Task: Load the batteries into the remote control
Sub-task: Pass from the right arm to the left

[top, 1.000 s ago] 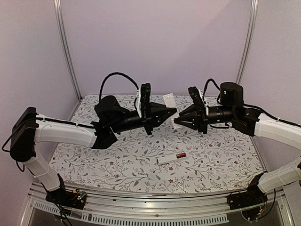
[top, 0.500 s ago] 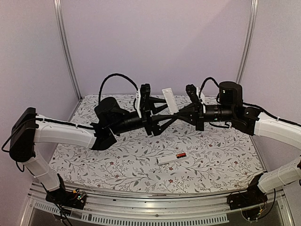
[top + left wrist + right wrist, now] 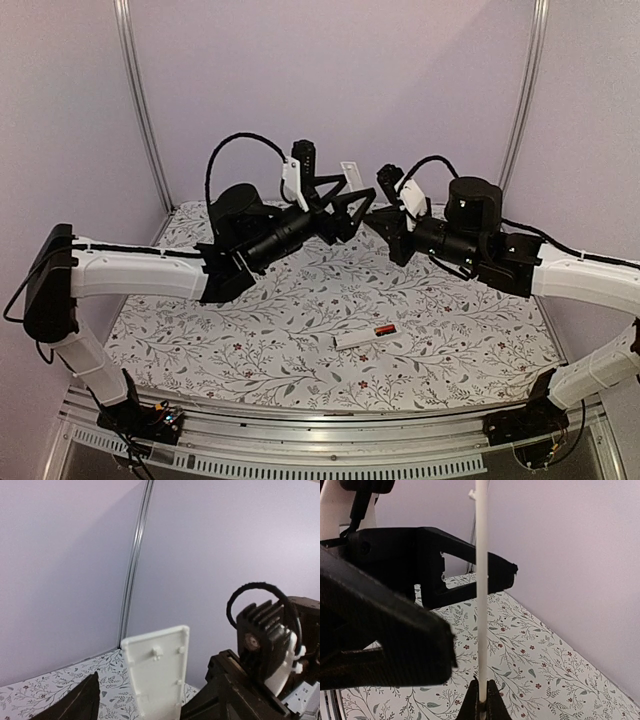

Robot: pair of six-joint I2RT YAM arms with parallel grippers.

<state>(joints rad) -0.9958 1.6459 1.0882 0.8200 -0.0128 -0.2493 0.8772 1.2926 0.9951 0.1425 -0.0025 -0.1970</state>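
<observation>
Black left gripper [image 3: 350, 197]: up in the air over the far half of the floral-print table [image 3: 250, 340], jaws spread wide. We see the cover strip [image 3: 157, 672] standing in the gap between its fingers, but cannot tell whether either finger touches it.
White plastic of the cover strip: thin and upright. The face we see from the left wrist carries small moulded tabs, and it is edge-on from the right wrist.
The remote control [image 3: 356, 340]: a slim white bar lying flat on the table, front centre, well apart from both grippers.
The batteries [image 3: 385, 329]: a red-orange and black speck at the remote's right end. They are too small for us to tell whether they sit loaded in it or lie against it.
Black right gripper [image 3: 480, 707]: jaws closed narrow on the strip's lower end, pinching it.
Writing: any print on the remote or cells is too small for us to read.
</observation>
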